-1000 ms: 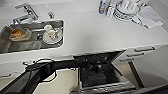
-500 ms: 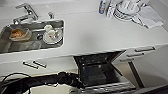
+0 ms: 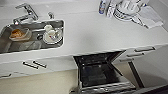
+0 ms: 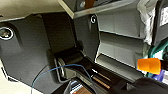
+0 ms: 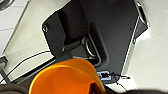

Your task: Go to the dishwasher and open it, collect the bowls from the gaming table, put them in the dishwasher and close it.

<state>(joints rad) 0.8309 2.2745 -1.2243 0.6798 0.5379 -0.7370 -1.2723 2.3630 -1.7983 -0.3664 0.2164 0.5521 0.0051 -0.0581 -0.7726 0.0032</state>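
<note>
Both wrists show their dark plate and jointed bar.

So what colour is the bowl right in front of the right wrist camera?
Orange-yellow: the bowl shows large and close in the right wrist view.
</note>
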